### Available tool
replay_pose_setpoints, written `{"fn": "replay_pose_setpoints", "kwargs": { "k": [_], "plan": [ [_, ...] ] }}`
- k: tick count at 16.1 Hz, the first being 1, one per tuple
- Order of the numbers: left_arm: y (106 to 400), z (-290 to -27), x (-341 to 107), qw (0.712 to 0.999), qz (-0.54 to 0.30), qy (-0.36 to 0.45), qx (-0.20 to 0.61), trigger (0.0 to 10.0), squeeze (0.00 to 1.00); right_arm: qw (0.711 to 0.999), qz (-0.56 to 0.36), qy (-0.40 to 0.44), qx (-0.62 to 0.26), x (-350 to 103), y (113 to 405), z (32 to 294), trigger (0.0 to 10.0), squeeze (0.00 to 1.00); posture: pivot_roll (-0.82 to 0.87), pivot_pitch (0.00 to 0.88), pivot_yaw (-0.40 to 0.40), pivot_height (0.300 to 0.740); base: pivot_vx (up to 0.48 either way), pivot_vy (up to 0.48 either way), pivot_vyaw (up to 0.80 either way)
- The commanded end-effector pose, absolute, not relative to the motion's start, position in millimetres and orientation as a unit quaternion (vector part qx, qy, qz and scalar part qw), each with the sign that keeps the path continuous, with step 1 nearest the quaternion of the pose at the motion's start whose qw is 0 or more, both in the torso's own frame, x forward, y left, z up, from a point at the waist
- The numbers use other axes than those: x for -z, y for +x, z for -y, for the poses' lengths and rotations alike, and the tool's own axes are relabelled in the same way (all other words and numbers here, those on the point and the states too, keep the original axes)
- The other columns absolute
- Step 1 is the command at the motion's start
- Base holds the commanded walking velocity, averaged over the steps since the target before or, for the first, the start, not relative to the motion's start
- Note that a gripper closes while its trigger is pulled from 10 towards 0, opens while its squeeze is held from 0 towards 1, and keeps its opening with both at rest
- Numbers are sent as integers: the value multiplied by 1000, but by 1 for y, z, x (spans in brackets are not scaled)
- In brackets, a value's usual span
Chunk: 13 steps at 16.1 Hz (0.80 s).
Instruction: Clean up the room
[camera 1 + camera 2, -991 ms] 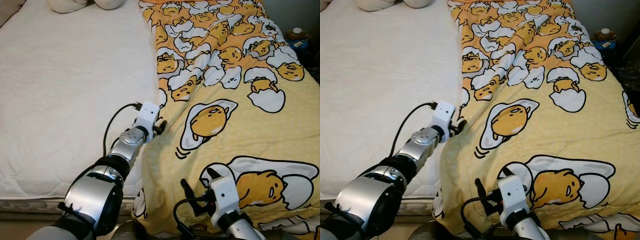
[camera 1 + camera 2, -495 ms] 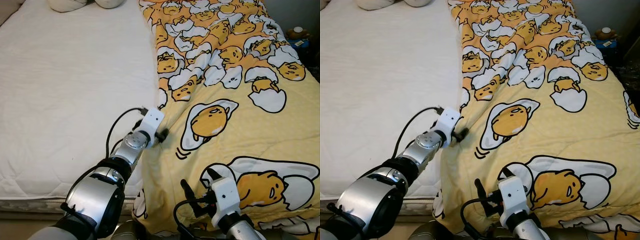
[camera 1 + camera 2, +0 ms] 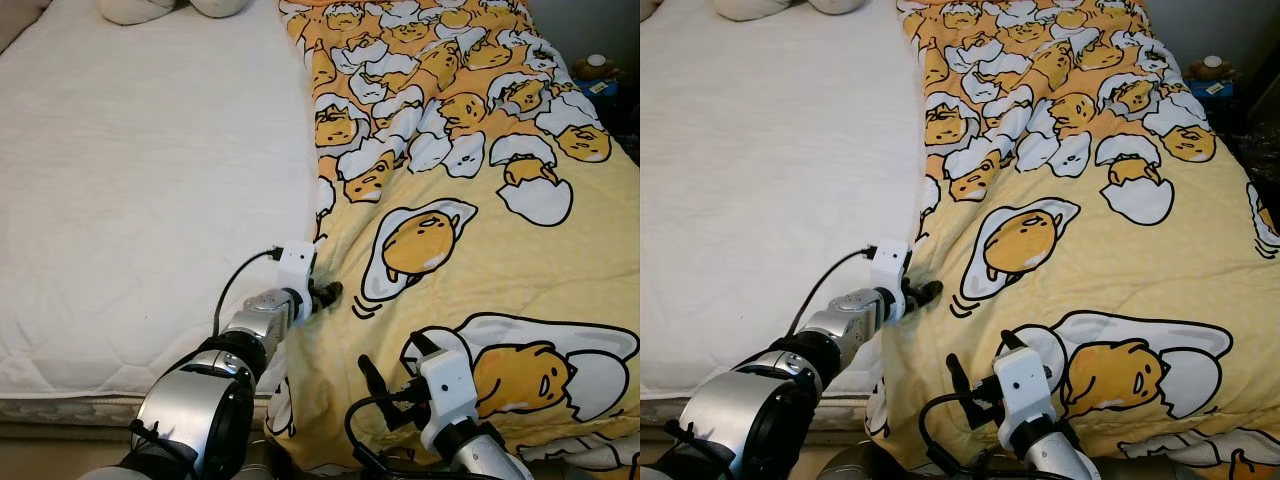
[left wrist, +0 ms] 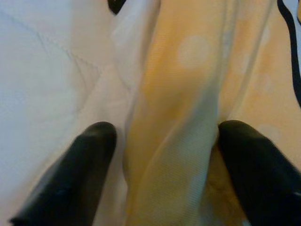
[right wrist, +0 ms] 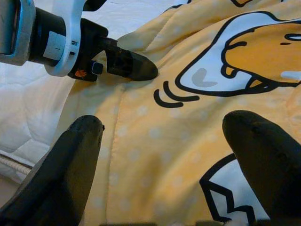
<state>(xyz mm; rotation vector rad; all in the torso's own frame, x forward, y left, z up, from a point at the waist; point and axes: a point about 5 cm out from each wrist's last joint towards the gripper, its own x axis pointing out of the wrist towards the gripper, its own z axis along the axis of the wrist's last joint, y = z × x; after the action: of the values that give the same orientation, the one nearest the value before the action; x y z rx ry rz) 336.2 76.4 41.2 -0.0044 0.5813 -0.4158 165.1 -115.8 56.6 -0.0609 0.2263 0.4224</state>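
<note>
While the yellow quilted blanket printed with cartoon egg figures (image 3: pixel 470 230) lay over the right half of the frame, its long edge running down the centre beside the bare white quilted mattress (image 3: pixel 140 180), the left gripper (image 3: pixel 325 293) had come down to that edge at lower centre. A second earlier it sat a little higher with its white wrist raised; now it lay lower and flatter against the hem. Its fingers (image 4: pixel 80 165) were spread, a ridge of blanket fabric bunched between them but not yet pinched, so spreading the cover looked barely begun. The right gripper (image 3: pixel 392 385) hovered at bottom centre with fingers parted over the blanket's near end, much where it was before. Two pale cushions (image 3: pixel 175 8) stayed at the upper left.
</note>
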Motion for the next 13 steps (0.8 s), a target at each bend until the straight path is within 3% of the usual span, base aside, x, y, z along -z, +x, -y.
{"fn": "replay_pose_setpoints", "kwargs": {
  "k": [1, 9, 11, 12, 13],
  "plan": [
    [335, -80, -38, 937, -285, 17, 201, 0, 0, 969, -124, -29, -211, -53, 162, 116, 10000, 0, -172, 108, 54, 740, 0, 0, 0],
    [341, -85, -46, 946, -255, 7, 199, 0, 0, 969, -125, -27, -211, -53, 165, 113, 10000, 0, -160, 122, 55, 740, 0, 0, 0],
    [342, -85, -48, 947, -255, -28, 191, 0, 0, 969, -125, -26, -211, -52, 165, 112, 10000, 0, -156, 124, 56, 740, 0, 0, 0],
    [340, -83, -46, 937, -275, -107, 187, 0, 0, 969, -125, -24, -212, -52, 166, 112, 10000, 0, -155, 125, 56, 740, 0, 0, 0],
    [339, -82, -45, 935, -280, -108, 190, 0, 0, 969, -126, -24, -211, -52, 166, 111, 10000, 0, -155, 125, 57, 740, 0, 0, 0]
  ]
}}
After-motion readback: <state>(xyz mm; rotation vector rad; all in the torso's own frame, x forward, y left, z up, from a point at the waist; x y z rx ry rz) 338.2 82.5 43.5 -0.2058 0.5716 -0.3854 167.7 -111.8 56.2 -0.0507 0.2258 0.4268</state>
